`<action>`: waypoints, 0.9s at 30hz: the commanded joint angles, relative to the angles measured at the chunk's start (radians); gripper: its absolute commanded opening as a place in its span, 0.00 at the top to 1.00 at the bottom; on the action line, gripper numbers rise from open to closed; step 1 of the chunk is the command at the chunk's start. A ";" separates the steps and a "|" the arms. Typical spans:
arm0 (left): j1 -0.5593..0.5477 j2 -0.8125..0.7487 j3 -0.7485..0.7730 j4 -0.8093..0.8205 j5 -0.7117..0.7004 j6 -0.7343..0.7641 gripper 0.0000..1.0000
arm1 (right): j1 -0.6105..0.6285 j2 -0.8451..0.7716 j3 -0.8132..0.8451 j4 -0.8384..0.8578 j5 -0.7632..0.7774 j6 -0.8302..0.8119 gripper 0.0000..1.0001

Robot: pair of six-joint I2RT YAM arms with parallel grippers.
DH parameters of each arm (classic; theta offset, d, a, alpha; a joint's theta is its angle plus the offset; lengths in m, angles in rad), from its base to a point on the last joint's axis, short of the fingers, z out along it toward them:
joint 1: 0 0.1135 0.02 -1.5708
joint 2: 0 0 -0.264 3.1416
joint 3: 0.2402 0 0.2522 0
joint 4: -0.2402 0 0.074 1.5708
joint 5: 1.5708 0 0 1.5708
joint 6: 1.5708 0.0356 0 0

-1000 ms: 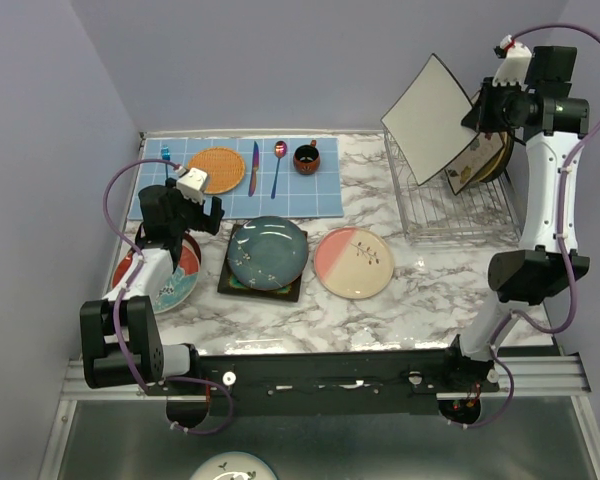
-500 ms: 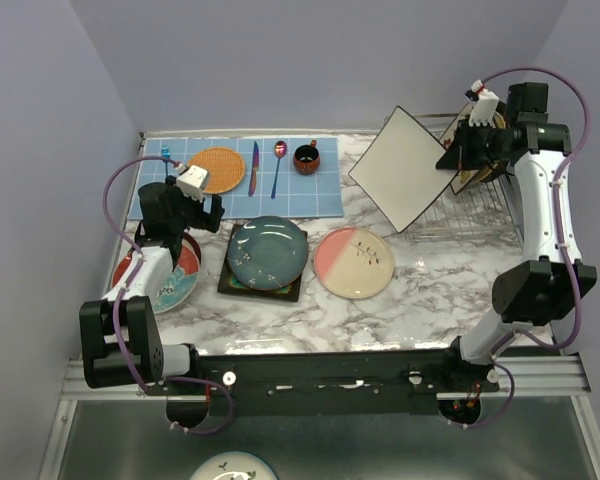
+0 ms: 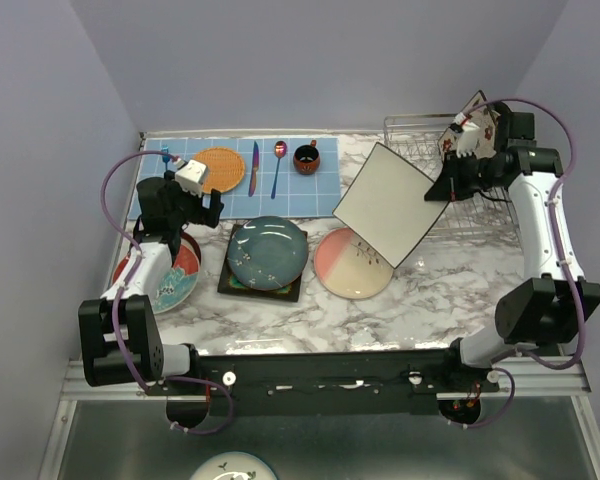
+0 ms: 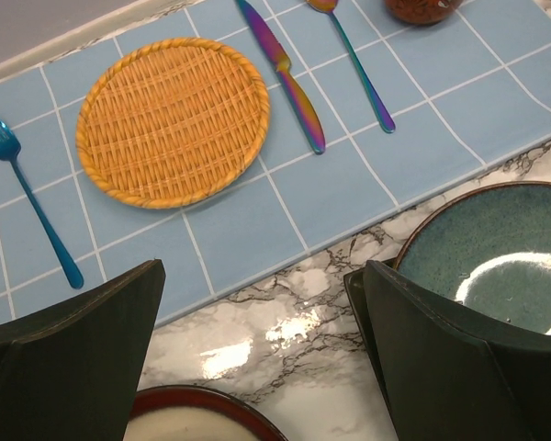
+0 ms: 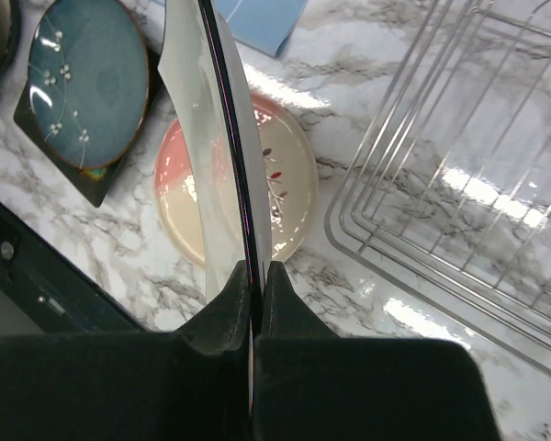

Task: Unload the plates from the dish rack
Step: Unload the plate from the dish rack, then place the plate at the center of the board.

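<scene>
While the right pincer (image 3: pixel 440 190) squeezes one corner of a white square plate (image 3: pixel 388 204), the plate hangs tilted in the air. It is just left of the dish rack (image 3: pixel 470 215) and above the marble table (image 3: pixel 430 290). From the top, its low corner covers part of a pink and cream round plate (image 3: pixel 342 272) lying flat on the table. The right wrist camera shows the two fingers shut tight on the thin edge of the square plate.

One flowered plate (image 3: pixel 480 125) stands in the back of the rack, partly hidden by the right arm.

A teal round plate (image 3: pixel 267 252) sits on a dark square plate (image 3: pixel 232 286) near the middle of the table. A red-rimmed plate (image 3: pixel 170 285) lies at the left side.

Above the table between those two spots hangs the left pincer (image 4: pixel 262 276). Its fingers are spread wide apart and it holds nothing.

At the back lies a blue mat (image 3: pixel 310 190). On it are an orange woven mat (image 3: pixel 217 168), a fork (image 4: pixel 32 202), a knife (image 3: pixel 253 168), a spoon (image 3: pixel 278 166) and a small dark-red cup (image 3: pixel 306 157).
</scene>
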 commanded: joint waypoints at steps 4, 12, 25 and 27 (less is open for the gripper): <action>-0.003 0.016 0.010 0.020 -0.005 -0.001 0.01 | 0.097 0.068 0.019 0.058 -0.176 -0.016 0.99; 0.000 0.048 0.039 0.037 -0.037 0.001 0.01 | 0.196 0.213 0.106 0.058 -0.237 -0.009 0.99; 0.034 0.091 0.102 0.051 -0.071 -0.036 0.01 | 0.346 0.421 0.270 0.052 -0.334 -0.036 0.99; 0.034 0.097 0.108 0.049 -0.074 -0.032 0.01 | 0.363 0.467 0.296 0.058 -0.357 -0.027 0.99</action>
